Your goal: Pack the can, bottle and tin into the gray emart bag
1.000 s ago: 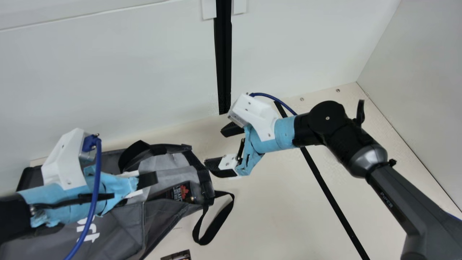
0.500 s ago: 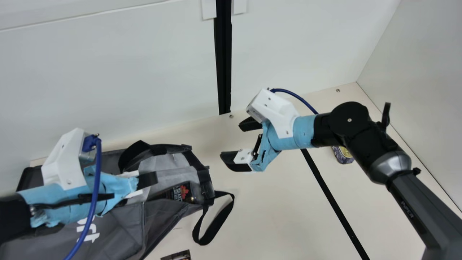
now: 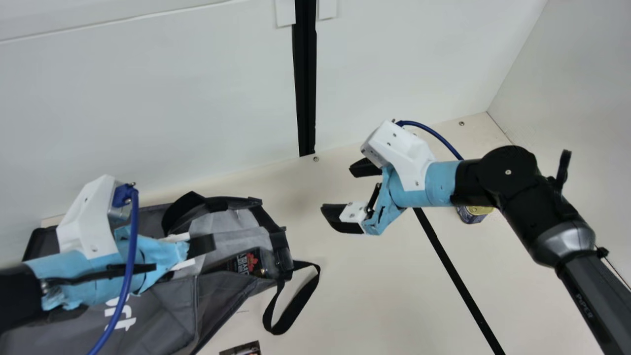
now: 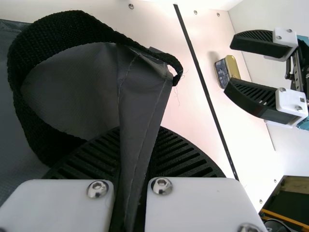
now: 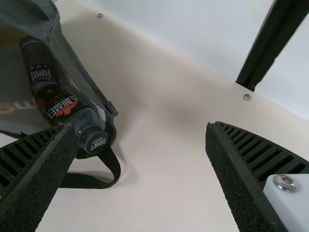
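The gray emart bag (image 3: 217, 298) lies slumped on the tabletop (image 3: 379, 296) at the main view's left, its mouth turned toward the middle. The left gripper (image 3: 201, 245) is at the bag's opening, and in the left wrist view the left gripper (image 4: 145, 159) has a narrow fold of the gray fabric pinched between its ribbed fingers (a handle strap (image 4: 63, 21) loops up right beside the fold). Inside the bag lies the bottle (image 3: 246, 263), its dark cap (image 5: 94, 140) pointing out toward the mouth. Just behind it, deeper in, is the can (image 5: 36, 58) (dark, with pale lettering). The tin (image 3: 474, 213) rests on the tabletop, well apart from the bag and across the black strip (image 3: 458, 276); the right arm (image 3: 522, 177) partly covers it in the main view, while the left wrist view gives its gold and dark patterned surfaces more plainly. The right gripper (image 3: 337, 190) hovers between the bag and the tin, its fingers spread wide with nothing held (its own wrist view agrees). Another strap (image 3: 296, 305) curls out onto the tabletop from the bag's mouth, and a dark printed item (image 3: 246, 349) pokes in at the main view's bottom edge (too little of it to name).
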